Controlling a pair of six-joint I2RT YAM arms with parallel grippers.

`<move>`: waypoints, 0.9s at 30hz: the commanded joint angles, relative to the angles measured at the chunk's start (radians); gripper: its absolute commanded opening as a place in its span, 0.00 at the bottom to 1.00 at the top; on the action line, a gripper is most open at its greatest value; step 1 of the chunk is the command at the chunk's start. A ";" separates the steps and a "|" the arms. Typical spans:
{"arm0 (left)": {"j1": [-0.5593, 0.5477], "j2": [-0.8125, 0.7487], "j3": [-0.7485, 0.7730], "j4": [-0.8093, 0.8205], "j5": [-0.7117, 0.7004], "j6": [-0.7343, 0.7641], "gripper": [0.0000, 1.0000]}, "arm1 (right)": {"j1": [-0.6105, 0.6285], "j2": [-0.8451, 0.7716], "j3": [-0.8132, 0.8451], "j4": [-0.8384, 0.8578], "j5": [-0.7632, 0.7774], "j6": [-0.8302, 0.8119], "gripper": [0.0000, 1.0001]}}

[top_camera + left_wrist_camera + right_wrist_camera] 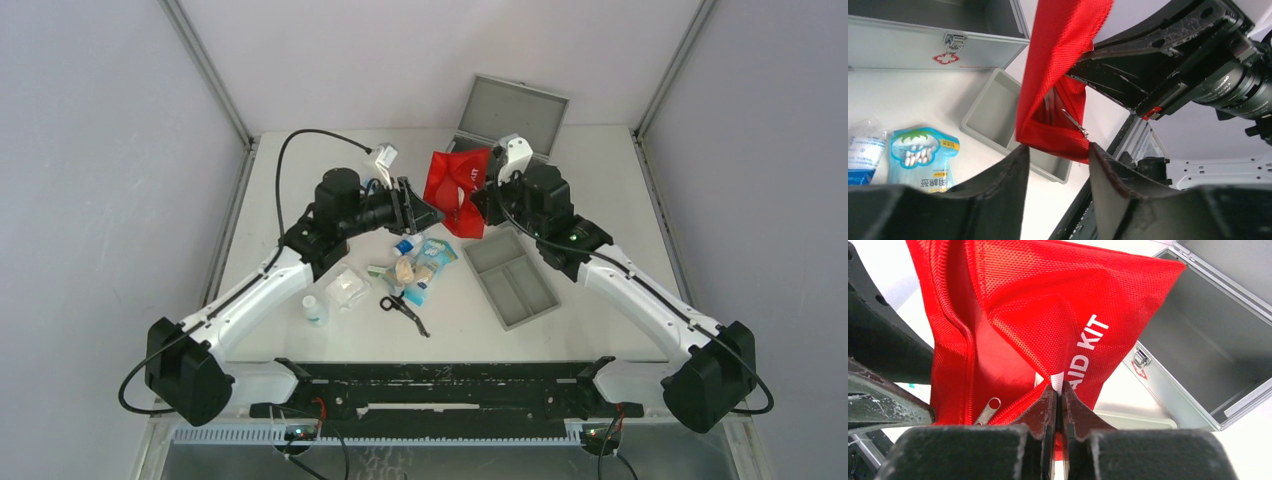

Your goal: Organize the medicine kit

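Frankly, little is packed yet. Nearest my bases, at about seven o'clock from the table's middle, lie a small white plastic bottle (pixel 313 308), a clear crinkled plastic packet (pixel 347 288) and the black-handled scissors (pixel 403 310). Just past them, nearer the middle, a blue-green sachet of white swabs (pixel 432 265) touches a pale roll, perhaps gauze (pixel 405 270). At four o'clock sits the shallow grey three-compartment plastic tray (pixel 510 280), all bays bare as far as I can see. Beyond that, lifted above the table toward twelve o'clock, hangs the red woven zip pouch lettered AID KIT (pixel 1038 300), its zip gaping. My right claw (pixel 1058 390) is pinched fully together on a small white tag at the pouch's edge and carries it. My left claw (pixel 1057 150) stands half-spread with the pouch's lower fold just at its tips, seemingly touching both, and I cannot tell that it has any grip there. Farthest off, at twelve to one o'clock by the table's far edge, stands the medicine kit (pixel 923 47), a grey metal rectangular box with a red cross sticker under its front latch. Its lid is up, and what I can see of the inside is bare. I judge the job barely begun: the pouch, the tray and every loose item have yet to go in, and the lid has yet to come down.
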State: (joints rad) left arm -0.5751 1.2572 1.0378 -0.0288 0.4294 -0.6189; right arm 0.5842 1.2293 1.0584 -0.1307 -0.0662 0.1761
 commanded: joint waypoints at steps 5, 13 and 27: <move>-0.017 0.006 0.059 0.018 -0.010 0.083 0.33 | 0.003 -0.047 -0.010 0.063 0.022 0.055 0.00; -0.018 -0.021 0.108 -0.056 -0.069 0.205 0.01 | -0.004 -0.050 -0.016 0.070 -0.087 0.034 0.08; -0.019 -0.098 0.312 -0.481 -0.220 0.712 0.00 | -0.087 -0.194 0.028 -0.067 -0.385 -0.321 0.89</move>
State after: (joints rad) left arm -0.5873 1.1946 1.2446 -0.3515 0.2413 -0.1177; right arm 0.5282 1.1076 1.0370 -0.1486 -0.3023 0.0097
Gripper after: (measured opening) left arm 0.009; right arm 0.871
